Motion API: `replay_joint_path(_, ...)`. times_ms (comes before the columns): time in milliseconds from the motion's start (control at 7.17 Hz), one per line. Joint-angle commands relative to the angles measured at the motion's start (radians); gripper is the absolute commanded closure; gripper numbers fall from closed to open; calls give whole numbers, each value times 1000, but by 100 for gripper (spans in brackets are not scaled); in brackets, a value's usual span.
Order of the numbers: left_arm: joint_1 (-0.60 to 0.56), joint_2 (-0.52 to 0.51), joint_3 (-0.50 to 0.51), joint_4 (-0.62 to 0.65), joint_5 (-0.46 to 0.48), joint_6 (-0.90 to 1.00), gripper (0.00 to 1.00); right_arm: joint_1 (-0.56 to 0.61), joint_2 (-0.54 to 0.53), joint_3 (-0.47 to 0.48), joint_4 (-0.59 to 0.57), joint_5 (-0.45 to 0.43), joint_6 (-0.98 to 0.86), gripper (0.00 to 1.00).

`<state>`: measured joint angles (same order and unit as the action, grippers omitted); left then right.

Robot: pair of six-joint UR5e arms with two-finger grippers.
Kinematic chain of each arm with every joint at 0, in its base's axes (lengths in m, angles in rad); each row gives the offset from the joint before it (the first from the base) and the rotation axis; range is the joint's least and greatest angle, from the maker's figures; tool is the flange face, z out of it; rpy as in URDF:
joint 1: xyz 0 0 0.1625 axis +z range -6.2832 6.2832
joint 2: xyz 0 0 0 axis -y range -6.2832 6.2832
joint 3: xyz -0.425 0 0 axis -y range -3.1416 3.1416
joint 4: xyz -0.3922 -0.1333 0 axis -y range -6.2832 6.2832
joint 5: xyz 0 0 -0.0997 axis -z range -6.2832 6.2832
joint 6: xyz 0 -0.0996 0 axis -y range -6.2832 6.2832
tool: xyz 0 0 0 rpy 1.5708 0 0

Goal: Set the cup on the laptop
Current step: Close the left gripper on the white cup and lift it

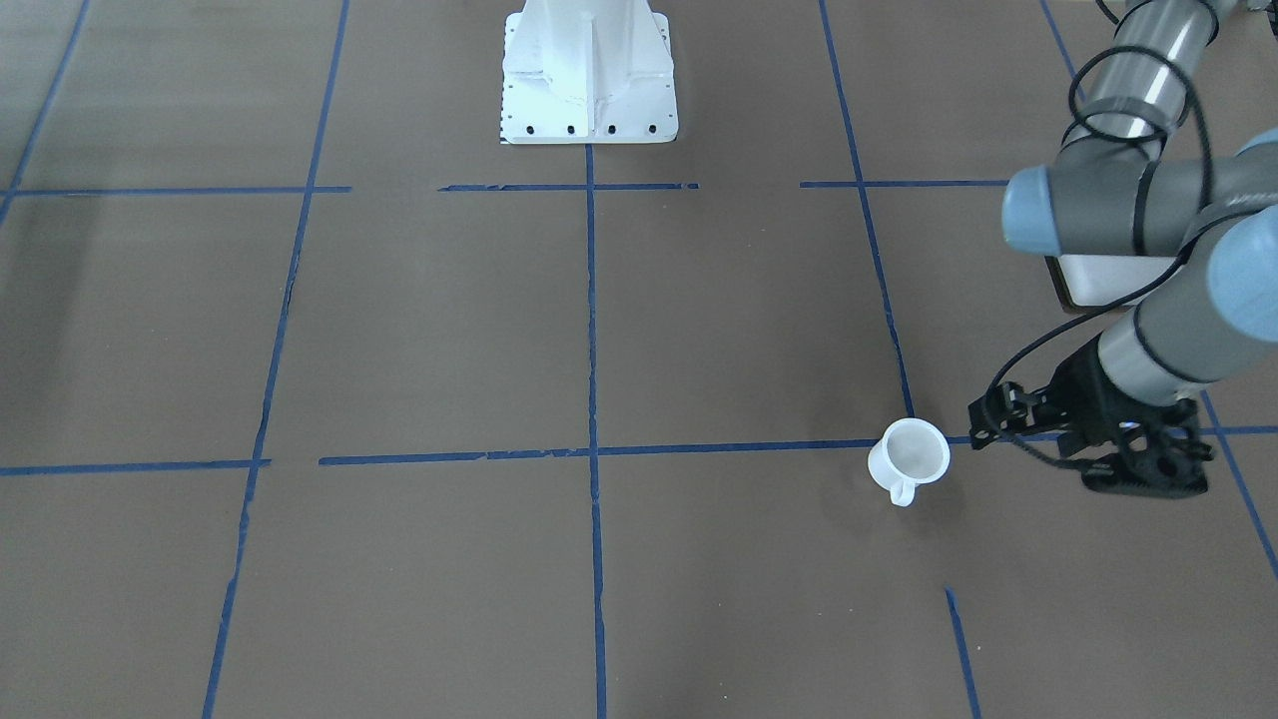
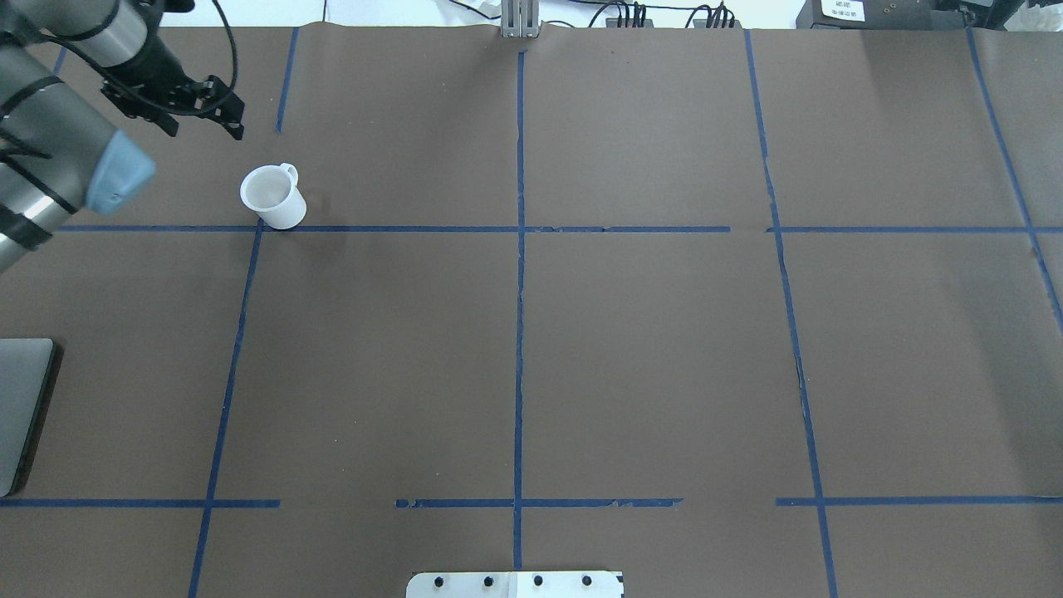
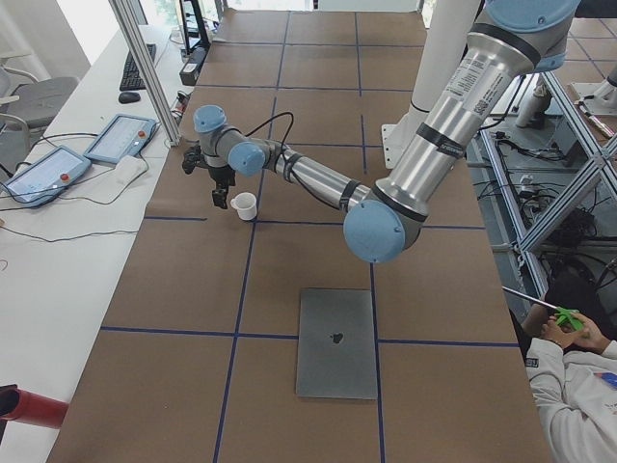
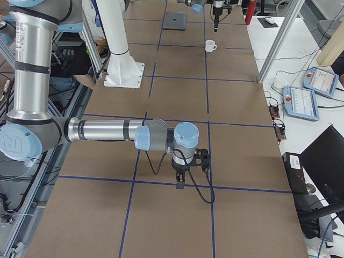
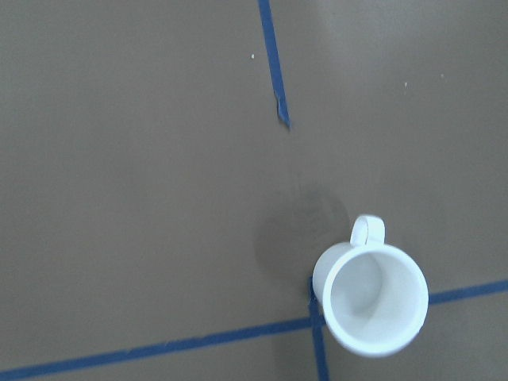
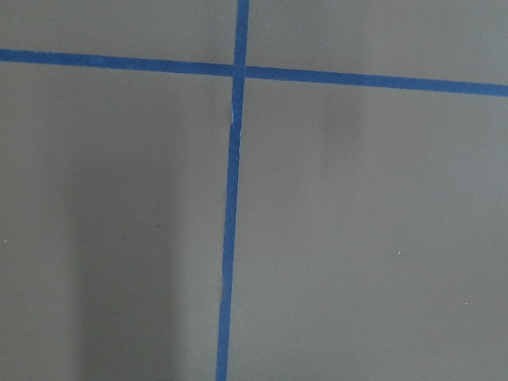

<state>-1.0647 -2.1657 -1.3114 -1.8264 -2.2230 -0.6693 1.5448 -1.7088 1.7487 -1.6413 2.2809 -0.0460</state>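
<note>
My left claw (image 3: 220,200) hangs fingers-down over the brown table (image 2: 648,357). Its fingers are spread, and I see nothing pinched in it. The cup (image 1: 911,454) stands upright on the table just beside this claw, on the side toward the table's middle. It is apart from the claw, not touching. Its mouth faces up, it sits on a crossing of blue tape (image 5: 272,63) lines, and its handle (image 5: 368,230) points away from my base. In my left wrist view the cup lies low and to the right, so it is off to one side of the claw, not straight beneath it. The laptop (image 3: 335,342) lies flat and closed with its logo up. It is well apart from the left claw, nearer my base and farther out toward my left end of the table, and the cup is well apart from it too. My right claw (image 4: 179,185) is far from both, at the other end of the table, pointing down well above the surface near a tape crossing. It shows only from the side, so I cannot tell whether it is spread or closed.
</note>
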Motion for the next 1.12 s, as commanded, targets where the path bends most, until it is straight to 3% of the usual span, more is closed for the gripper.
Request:
replay_joint_path(0,80,-118,234,-163,92,-101,0,0,0,0,1,0,0,0)
replay_joint_path(279,117,-131,256,-165,92,-102,1,0,0,0,1,0,0,0)
replay_joint_path(419,136,-129,274,-192,94,-104,7,0,0,0,0,0,0,0)
replay_joint_path(558,141,-125,276,-197,94,-102,42,0,0,0,0,0,0,0)
replay_joint_path(698,141,-125,276,-197,94,-99,99,0,0,0,0,0,0,0)
replay_joint_path(977,117,-125,274,-197,94,-63,100,0,0,0,0,0,0,0)
